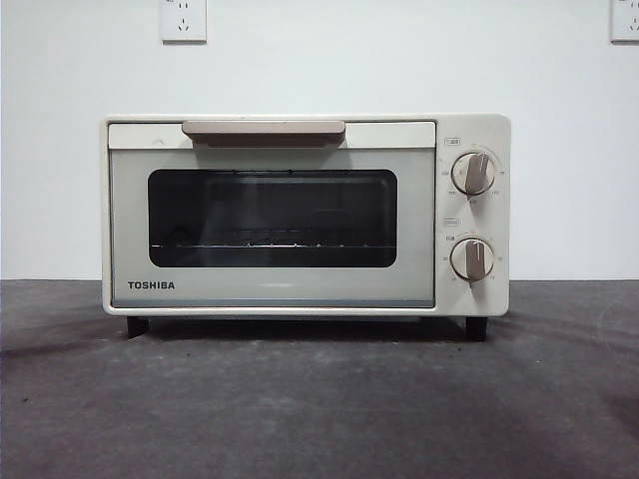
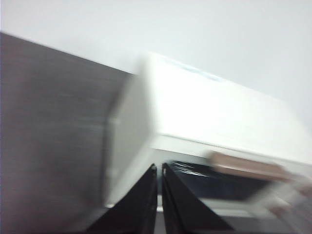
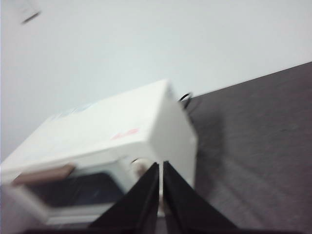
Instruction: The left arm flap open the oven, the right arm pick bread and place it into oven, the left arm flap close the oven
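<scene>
The cream-white TOSHIBA oven (image 1: 305, 215) stands on the dark table with its glass door shut and its tan handle (image 1: 264, 131) at the top. Through the window I see a wire rack and only a dim shape; I cannot tell whether it is the bread. No arm shows in the front view. My left gripper (image 2: 159, 168) is shut and empty, above and off the oven's (image 2: 204, 112) left front corner. My right gripper (image 3: 160, 165) is shut and empty, well in front of the oven's (image 3: 112, 131) right front corner. Both wrist views are blurred.
Two round knobs (image 1: 473, 173) sit on the oven's right panel. A white wall with two sockets (image 1: 183, 19) stands behind. The dark grey table (image 1: 319, 399) stretches in front of the oven. A black cable (image 3: 184, 97) shows behind the oven.
</scene>
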